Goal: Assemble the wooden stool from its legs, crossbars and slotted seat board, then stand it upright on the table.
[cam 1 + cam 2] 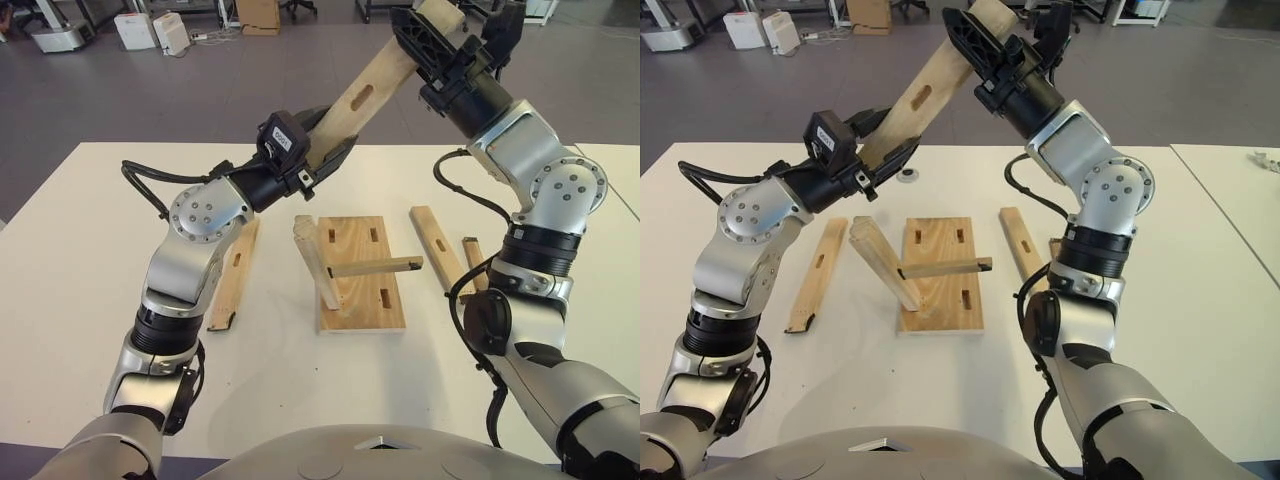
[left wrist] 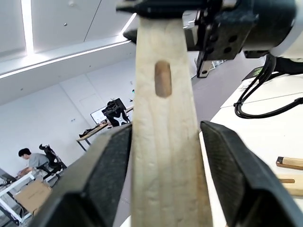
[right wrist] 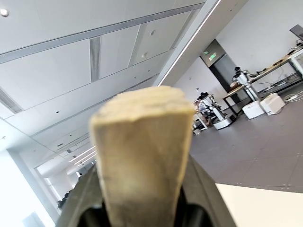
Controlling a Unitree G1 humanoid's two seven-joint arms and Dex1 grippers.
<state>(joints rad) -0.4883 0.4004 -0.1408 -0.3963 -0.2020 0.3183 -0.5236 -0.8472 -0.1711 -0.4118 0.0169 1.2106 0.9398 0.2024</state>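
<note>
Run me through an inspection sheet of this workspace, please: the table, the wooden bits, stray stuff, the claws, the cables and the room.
Surface: white table, parts spread mid-table.
Job's things: seat board lies flat; tilted leg stands in it, crossbar sticking out sideways; left loose leg and right loose leg lie flat; short piece beside the latter; held leg slants in the air.
Clutter: small round thing near the far edge.
Grippers: left gripper clamps the held leg's lower end, right gripper its upper end.
Cables: black cables loop along both arms.
Surroundings: grey floor, cardboard box, white units.
</note>
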